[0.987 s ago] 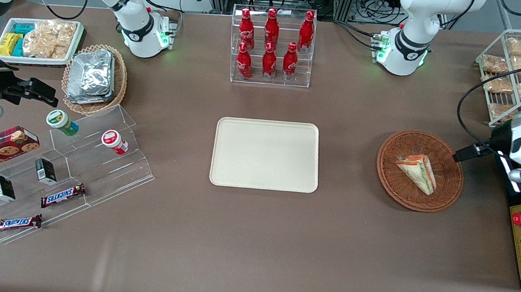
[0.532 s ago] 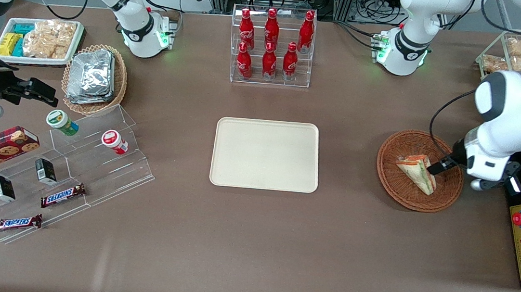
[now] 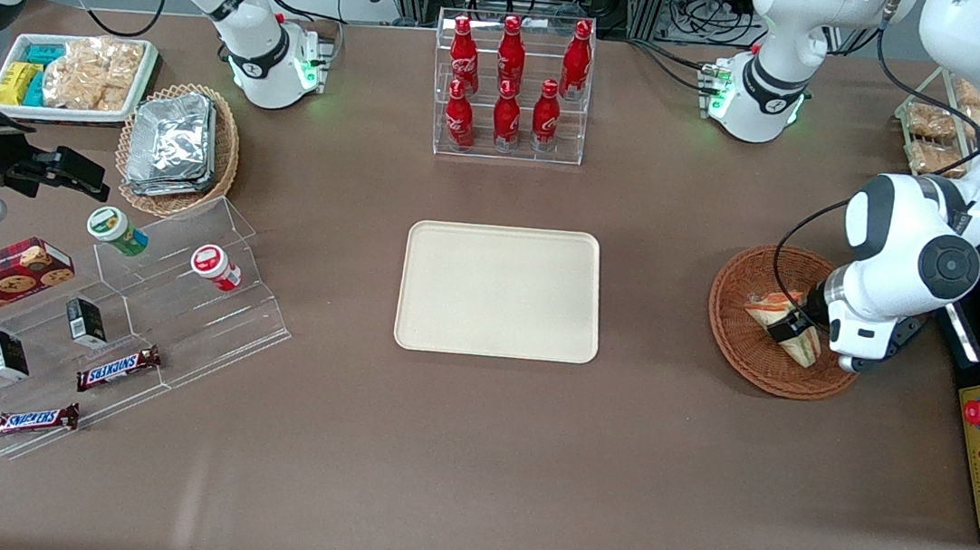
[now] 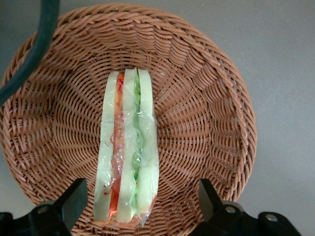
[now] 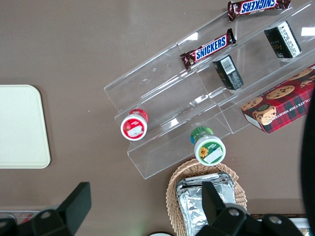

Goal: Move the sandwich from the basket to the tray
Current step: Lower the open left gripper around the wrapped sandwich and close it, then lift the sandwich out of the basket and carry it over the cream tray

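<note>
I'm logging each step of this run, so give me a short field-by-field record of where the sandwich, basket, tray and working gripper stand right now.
sandwich: lying in the basket, wrapped, filling edge up
basket: on the table, toward the working arm's end
tray: mid-table, nothing on it
gripper: over the basket, open, one of the fingers on each side of the sandwich, not touching it
task state: sandwich not yet grasped

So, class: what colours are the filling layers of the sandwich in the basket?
Orange-red and green between pale bread, clearest in the left wrist view: sandwich, basket.
</note>
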